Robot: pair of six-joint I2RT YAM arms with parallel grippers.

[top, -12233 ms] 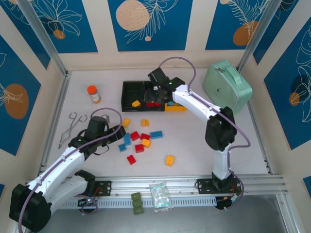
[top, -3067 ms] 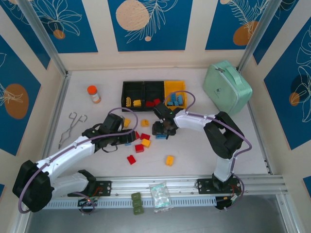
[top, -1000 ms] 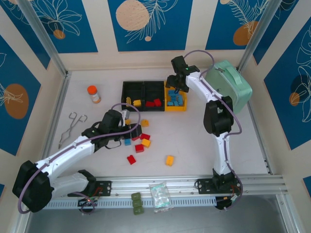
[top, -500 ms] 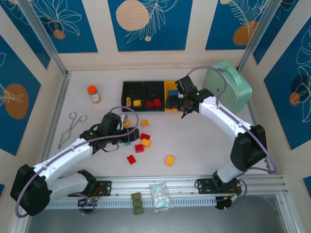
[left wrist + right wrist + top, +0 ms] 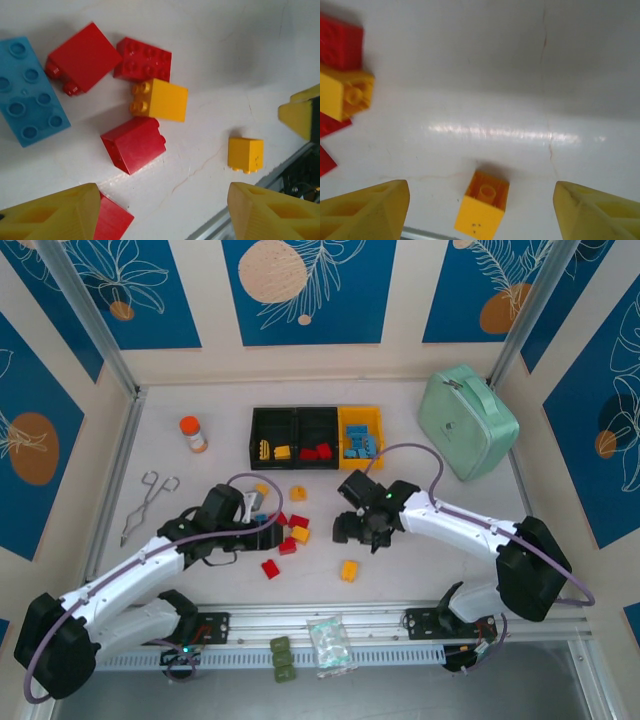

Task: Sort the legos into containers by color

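Loose legos lie mid-table: red ones (image 5: 287,545), yellow ones (image 5: 301,534) and a blue one (image 5: 262,530). The containers stand behind in a row: a black bin (image 5: 255,430) with yellow bricks, a black bin (image 5: 318,418) with red ones, and a yellow bin (image 5: 361,414) with blue ones. My left gripper (image 5: 265,520) hovers open over the cluster; a red brick (image 5: 111,220) lies by its left finger (image 5: 50,212). My right gripper (image 5: 358,535) is open above a lone yellow brick (image 5: 483,202), which lies between its fingers (image 5: 600,210), untouched.
An orange-capped bottle (image 5: 192,433) and metal tongs (image 5: 150,502) sit at the left. A mint-green case (image 5: 466,420) stands at the back right. A plastic bag (image 5: 330,645) and olive-green blocks (image 5: 282,658) lie on the near rail.
My right arm has swung from over the yellow bin down to the middle of the table, above the lone yellow brick. My left gripper has shifted slightly over the cluster.
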